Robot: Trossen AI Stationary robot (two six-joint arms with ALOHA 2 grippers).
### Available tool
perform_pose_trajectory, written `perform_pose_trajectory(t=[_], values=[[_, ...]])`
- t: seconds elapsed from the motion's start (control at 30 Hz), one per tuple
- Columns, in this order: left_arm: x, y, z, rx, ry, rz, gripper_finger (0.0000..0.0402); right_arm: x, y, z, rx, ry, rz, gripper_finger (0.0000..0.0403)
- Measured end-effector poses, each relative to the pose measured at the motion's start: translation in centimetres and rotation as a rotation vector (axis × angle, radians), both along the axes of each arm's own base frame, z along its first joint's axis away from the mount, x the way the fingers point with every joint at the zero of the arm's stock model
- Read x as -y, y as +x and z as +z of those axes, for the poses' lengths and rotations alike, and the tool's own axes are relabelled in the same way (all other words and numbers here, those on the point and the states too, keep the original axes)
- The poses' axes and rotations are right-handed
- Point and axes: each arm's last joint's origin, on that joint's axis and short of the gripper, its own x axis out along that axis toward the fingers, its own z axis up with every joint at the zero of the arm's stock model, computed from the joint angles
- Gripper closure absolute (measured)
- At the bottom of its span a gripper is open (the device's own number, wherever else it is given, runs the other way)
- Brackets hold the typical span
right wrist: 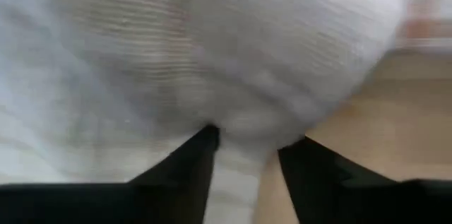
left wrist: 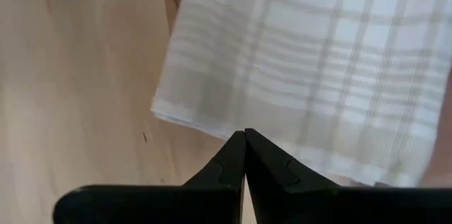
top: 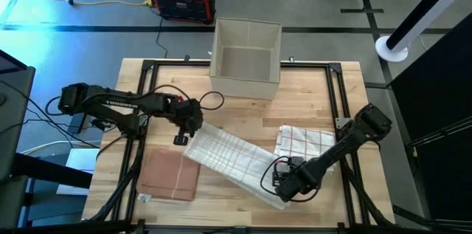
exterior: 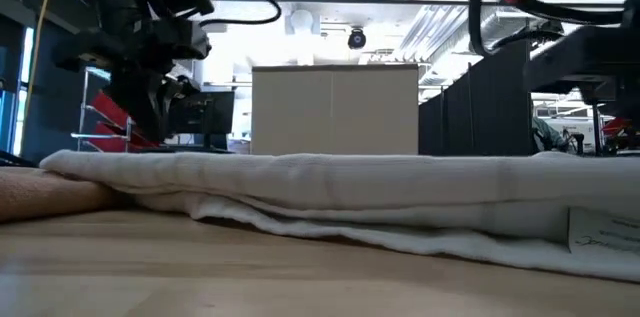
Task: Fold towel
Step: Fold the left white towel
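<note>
Left claw (left wrist: 244,139): fingertips pressed together, nothing between them, poised just short of the towel's near corner.
Right claw (right wrist: 244,150): fingers parted with a bunched ridge of cloth between them; whether truly pinched, could not tell.
White checked towel (top: 234,159): lay as a long diagonal strip between the two claws, one end by each.
Red-lined towel (top: 304,142): just beyond the right claw, partly under the strip.
Brown cloth (top: 170,174): beside the left claw, one corner under the strip.
Box (top: 246,57): well beyond both claws.
Risk, left: corner missed and pushed into a wrinkle, tips arriving closed.
Risk, right: red-lined layer gathered too; fold likely skewed.
</note>
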Motion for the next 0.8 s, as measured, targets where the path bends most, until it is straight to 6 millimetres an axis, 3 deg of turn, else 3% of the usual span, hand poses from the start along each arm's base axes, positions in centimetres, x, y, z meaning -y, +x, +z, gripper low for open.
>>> perform_pose_trajectory(t=[0.07,0.13,0.2,0.4,0.53,0.67,0.8], values=[[0.0,-0.3,-0.6,-0.02,-0.002,0.0,0.0401,-0.1,0.1,0.0,0.018,-0.011,0.003,0.0368],[0.1,-0.7,-1.3,-0.035,-0.002,-0.001,0.0401,-0.1,0.3,0.6,0.003,-0.017,0.006,0.0388],[0.1,-1.0,-2.1,-0.035,0.003,0.001,0.0401,-0.3,0.2,1.8,-0.024,-0.021,0.01,0.039],[0.0,-1.8,-5.0,0.016,0.03,0.027,0.0401,-0.9,-0.1,9.1,-0.063,-0.05,0.039,0.039],[0.0,-1.0,-5.4,0.067,0.022,0.07,0.0401,-0.9,0.2,13.4,-0.042,-0.048,0.045,0.0392],[-0.2,0.3,-5.8,0.151,-0.01,0.177,0.0401,-0.1,1.4,15.3,0.063,-0.091,0.021,0.0392],[0.1,1.8,-6.5,0.224,-0.06,0.228,0.0401,1.3,3.4,15.5,0.18,-0.135,0.016,0.0392]])
